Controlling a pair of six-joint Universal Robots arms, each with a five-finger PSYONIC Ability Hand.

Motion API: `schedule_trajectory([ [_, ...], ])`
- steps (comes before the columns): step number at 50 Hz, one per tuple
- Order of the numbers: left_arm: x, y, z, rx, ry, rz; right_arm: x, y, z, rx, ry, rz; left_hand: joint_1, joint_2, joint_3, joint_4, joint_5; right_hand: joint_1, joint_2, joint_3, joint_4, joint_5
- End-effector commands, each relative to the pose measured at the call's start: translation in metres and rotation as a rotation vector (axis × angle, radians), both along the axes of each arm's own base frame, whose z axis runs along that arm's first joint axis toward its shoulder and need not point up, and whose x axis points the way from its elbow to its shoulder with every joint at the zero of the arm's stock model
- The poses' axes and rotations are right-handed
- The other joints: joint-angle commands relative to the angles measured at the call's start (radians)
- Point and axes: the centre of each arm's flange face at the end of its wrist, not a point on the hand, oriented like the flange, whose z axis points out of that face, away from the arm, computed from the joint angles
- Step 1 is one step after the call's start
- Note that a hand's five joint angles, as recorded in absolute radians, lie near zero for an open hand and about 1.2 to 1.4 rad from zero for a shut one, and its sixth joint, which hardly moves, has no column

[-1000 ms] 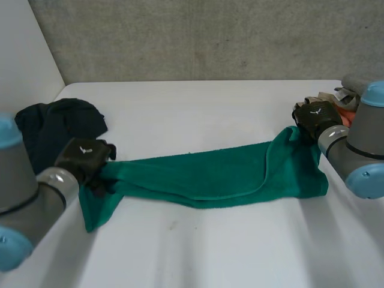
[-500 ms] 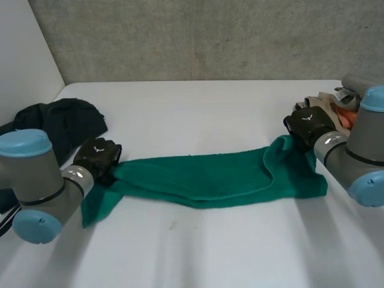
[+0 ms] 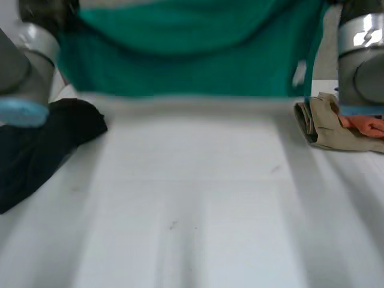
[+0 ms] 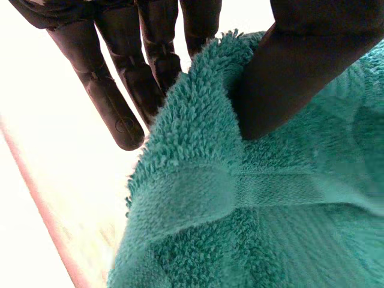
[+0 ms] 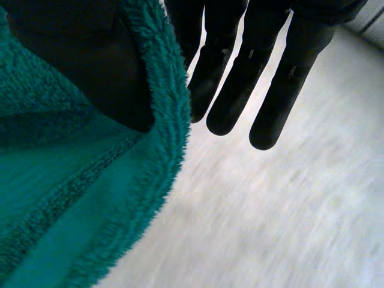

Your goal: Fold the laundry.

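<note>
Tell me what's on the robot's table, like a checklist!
surface: white table, bare in the middle, a few small dark specks.
job's things: green terry towel, held up and spread wide between the two arms.
clutter: black cloth garment crumpled at the table's left edge; beige and orange folded clothes stacked at the right edge.
hands: left hand pinches one towel end between thumb and straight fingers; right hand pinches the other end the same way.
cables: nothing seen.
surroundings: mostly hidden behind the raised towel.
</note>
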Motion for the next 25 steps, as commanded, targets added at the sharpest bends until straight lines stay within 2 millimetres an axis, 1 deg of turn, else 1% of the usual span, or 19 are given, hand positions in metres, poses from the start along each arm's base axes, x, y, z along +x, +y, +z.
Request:
schedule_trajectory([
  [1,0.015,0.018,0.023,0.049,0.126,-0.044,-0.010,0.001,-0.001,0.020,0.007,0.081,0.258,0.200,0.208,0.199,0.236,0.257,0.215,0.202,0.195,0.231],
  [2,0.016,0.021,0.017,0.082,0.116,-0.045,-0.011,0.000,-0.008,0.057,0.028,0.087,0.258,0.200,0.208,0.199,0.236,0.257,0.215,0.202,0.195,0.231],
  [3,0.017,0.026,-0.001,0.158,0.094,-0.054,-0.012,-0.002,-0.025,0.141,0.070,0.108,0.258,0.200,0.208,0.199,0.236,0.257,0.215,0.202,0.195,0.231],
  [5,0.017,0.031,-0.023,0.243,0.069,-0.066,-0.014,-0.002,-0.044,0.231,0.113,0.125,0.258,0.200,0.208,0.199,0.236,0.257,0.215,0.202,0.195,0.231],
  [6,0.017,0.038,-0.046,0.324,0.044,-0.078,-0.016,-0.001,-0.066,0.330,0.159,0.144,0.258,0.200,0.208,0.199,0.236,0.257,0.215,0.202,0.195,0.231],
  [8,0.016,0.044,-0.069,0.399,0.016,-0.094,-0.021,0.000,-0.090,0.431,0.201,0.156,0.258,0.200,0.208,0.199,0.236,0.257,0.215,0.202,0.195,0.231],
  [9,0.016,0.051,-0.094,0.472,-0.013,-0.101,-0.026,0.003,-0.115,0.527,0.246,0.172,0.258,0.200,0.208,0.199,0.236,0.257,0.215,0.202,0.195,0.231],
  [12,0.016,0.061,-0.131,0.575,-0.072,-0.103,-0.032,0.010,-0.150,0.649,0.319,0.188,0.258,0.200,0.208,0.199,0.236,0.257,0.215,0.202,0.195,0.231],
  [13,0.017,0.066,-0.155,0.634,-0.120,-0.098,-0.035,0.015,-0.174,0.724,0.365,0.196,0.258,0.200,0.208,0.199,0.236,0.257,0.215,0.202,0.195,0.231],
  [16,0.020,0.071,-0.187,0.704,-0.200,-0.086,-0.041,0.023,-0.205,0.821,0.441,0.191,0.258,0.200,0.208,0.199,0.236,0.257,0.215,0.202,0.195,0.231],
  [17,0.022,0.071,-0.204,0.739,-0.253,-0.074,-0.045,0.029,-0.222,0.879,0.496,0.179,0.258,0.200,0.208,0.199,0.236,0.257,0.215,0.202,0.195,0.231],
  [21,0.031,0.069,-0.225,0.784,-0.353,-0.035,-0.055,0.038,-0.244,0.984,0.611,0.135,0.247,0.189,0.197,0.187,0.224,0.257,0.215,0.202,0.195,0.231],
  [23,0.032,0.069,-0.225,0.783,-0.366,-0.032,-0.056,0.039,-0.246,1.014,0.626,0.126,0.086,0.028,0.036,0.027,0.064,0.257,0.215,0.202,0.195,0.231],
  [24,0.031,0.068,-0.221,0.769,-0.361,-0.037,-0.056,0.040,-0.245,1.041,0.613,0.124,-0.226,-0.284,-0.276,-0.285,-0.248,-0.048,-0.091,-0.103,-0.110,-0.074],
  [25,0.030,0.069,-0.219,0.762,-0.356,-0.040,-0.055,0.040,-0.243,1.044,0.608,0.121,-0.377,-0.435,-0.427,-0.437,-0.400,-0.214,-0.257,-0.269,-0.276,-0.240],
])
